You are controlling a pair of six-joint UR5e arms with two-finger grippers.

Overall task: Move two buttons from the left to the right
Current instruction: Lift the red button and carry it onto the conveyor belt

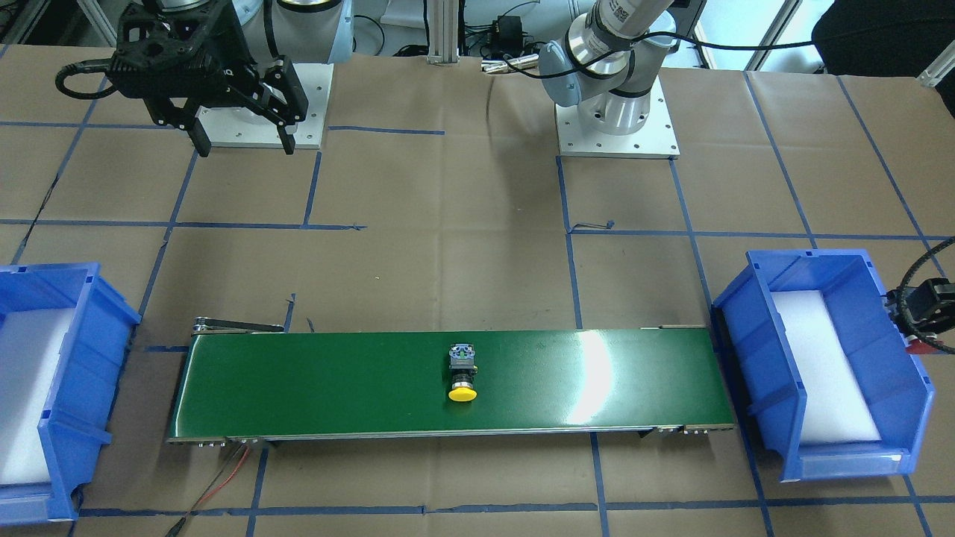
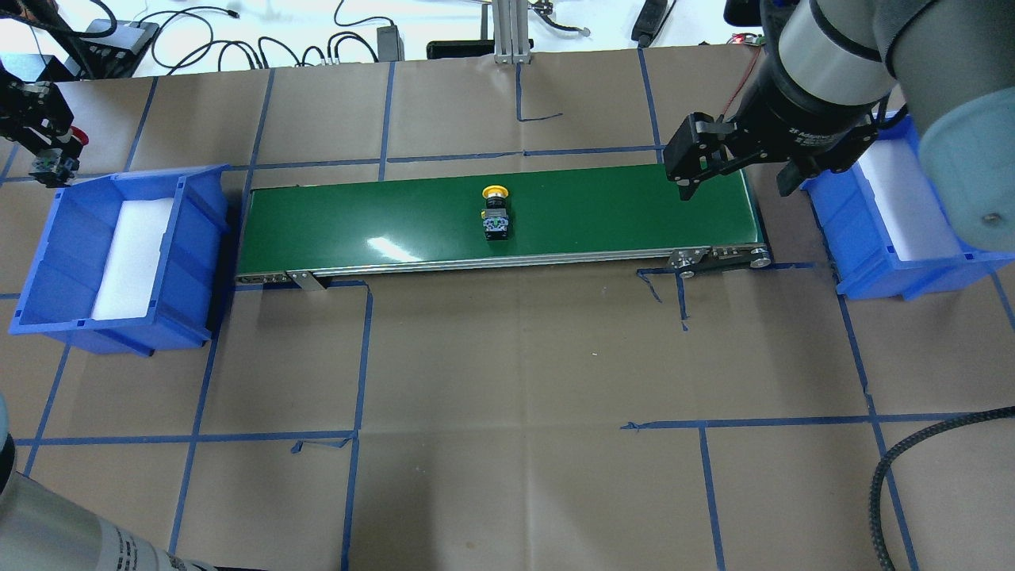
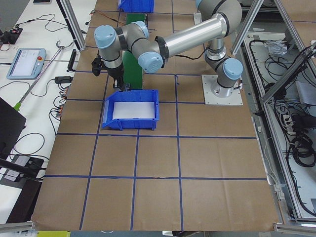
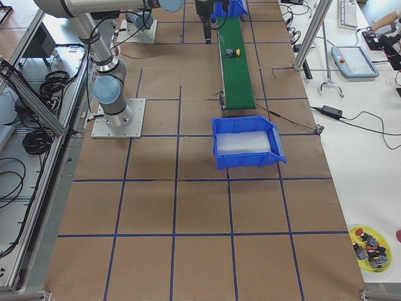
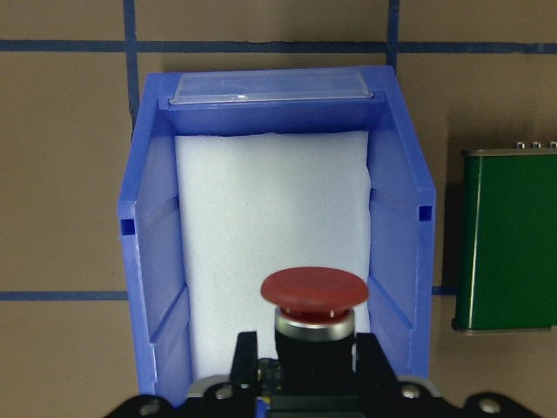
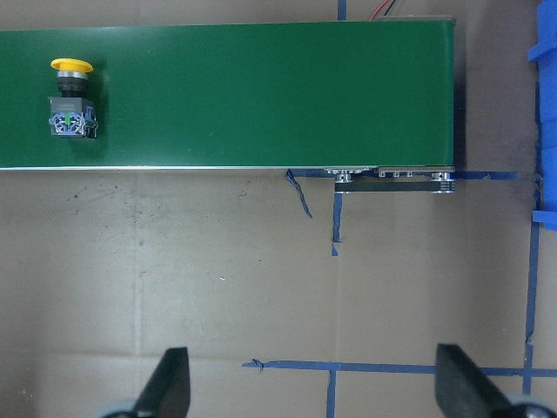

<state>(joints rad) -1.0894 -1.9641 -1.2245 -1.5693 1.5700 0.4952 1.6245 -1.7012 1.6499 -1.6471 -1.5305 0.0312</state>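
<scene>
Though apart, two: yellow button (image 1: 462, 371) (red button (image 5: 312, 293))

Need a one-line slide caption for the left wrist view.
Left end effector grips the red button, facing the foam-lined blue bin beside the green conveyor.

White print on the right arm's wrist band (image 2: 821, 139), perhaps a brand line, too blurred to read, nothing else legible
</scene>
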